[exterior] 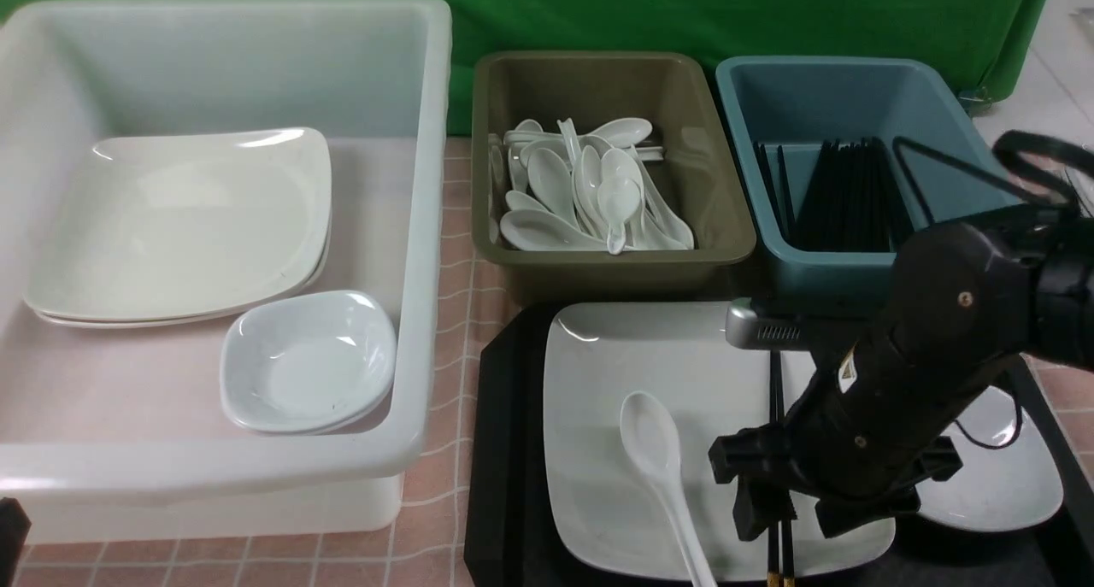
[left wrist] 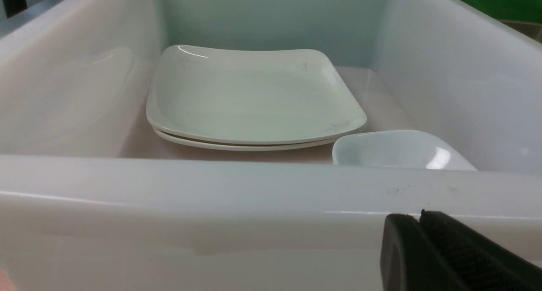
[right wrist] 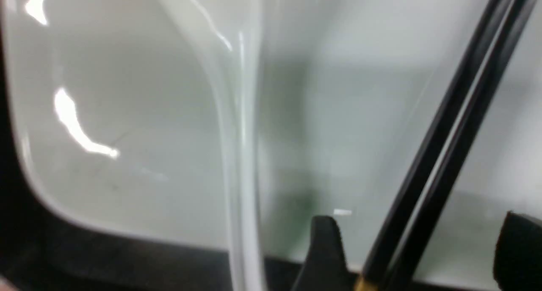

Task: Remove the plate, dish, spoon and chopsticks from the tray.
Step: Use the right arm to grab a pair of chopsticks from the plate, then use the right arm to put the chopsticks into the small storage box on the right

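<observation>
Pink-tiled tabletop (exterior: 444, 501), green backdrop (exterior: 598, 14); right tool (exterior: 785, 519) wide astride the chopsticks (exterior: 776, 382), nothing held; left tool (left wrist: 421, 240) unclear.

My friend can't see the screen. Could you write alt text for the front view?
The robot's right pincer straddles black chopsticks lying on a white plate beside a spoon, on a black tray. Nearby stand a white tub, olive bin and blue bin.

Right arm (exterior: 923, 373) hides part of the dish (exterior: 1008, 493) and the chopsticks' (exterior: 776, 382) middle section. Spoon (exterior: 658, 450) handle and tray (exterior: 504, 450) run off the front view's bottom edge. Right wrist view is blurred.
</observation>
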